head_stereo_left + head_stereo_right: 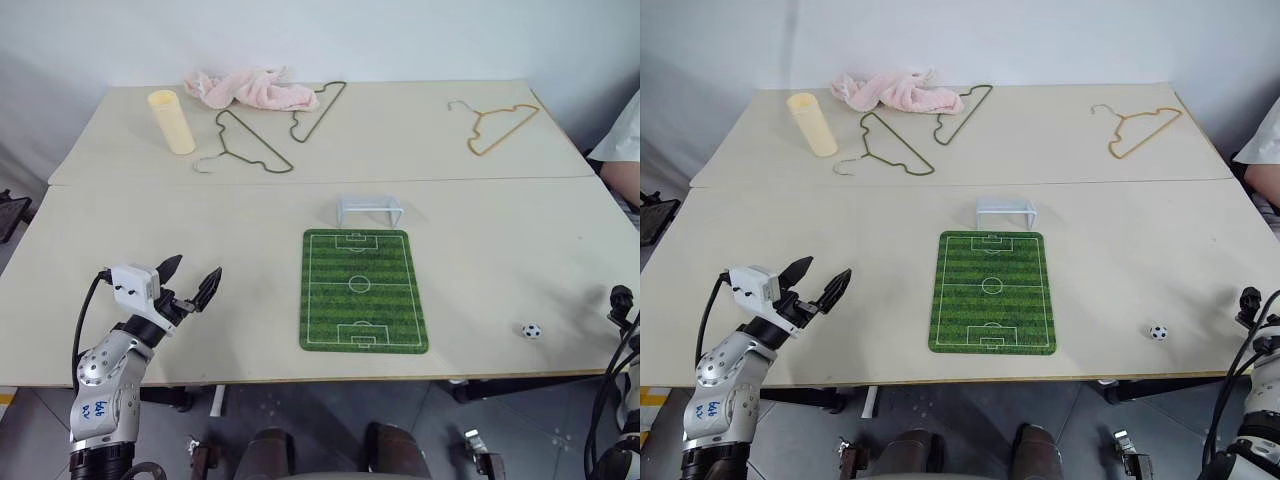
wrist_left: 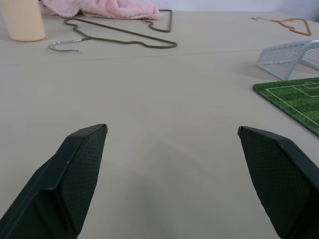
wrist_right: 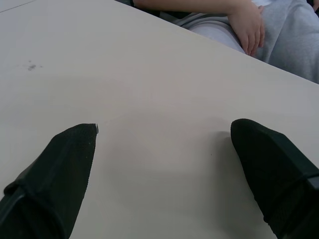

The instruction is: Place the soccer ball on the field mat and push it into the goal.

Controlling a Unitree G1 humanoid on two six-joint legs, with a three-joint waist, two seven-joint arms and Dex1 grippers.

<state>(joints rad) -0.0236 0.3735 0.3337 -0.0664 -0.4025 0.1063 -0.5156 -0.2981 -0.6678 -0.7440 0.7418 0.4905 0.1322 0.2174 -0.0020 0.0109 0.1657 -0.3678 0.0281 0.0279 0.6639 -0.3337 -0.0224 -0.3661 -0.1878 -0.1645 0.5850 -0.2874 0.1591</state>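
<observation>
The tiny soccer ball (image 1: 531,330) lies on the table near its front right edge, off the mat. The green striped field mat (image 1: 363,290) lies flat at the table's middle. The pale goal (image 1: 368,210) stands just beyond the mat's far end, with its open front toward the mat. My left gripper (image 1: 195,268) hovers open and holds nothing, over the front left of the table, well left of the mat. Nothing but bare tabletop lies between its fingers (image 2: 79,169). My right gripper (image 3: 164,132) is open over bare table at the right edge, just right of the ball.
A pink cloth (image 1: 250,88), a cream cylinder (image 1: 172,122), two green wire hangers (image 1: 250,145) and an orange hanger (image 1: 500,125) lie on the far half of the table. A person sits at the right edge, a hand (image 3: 246,27) resting on their lap.
</observation>
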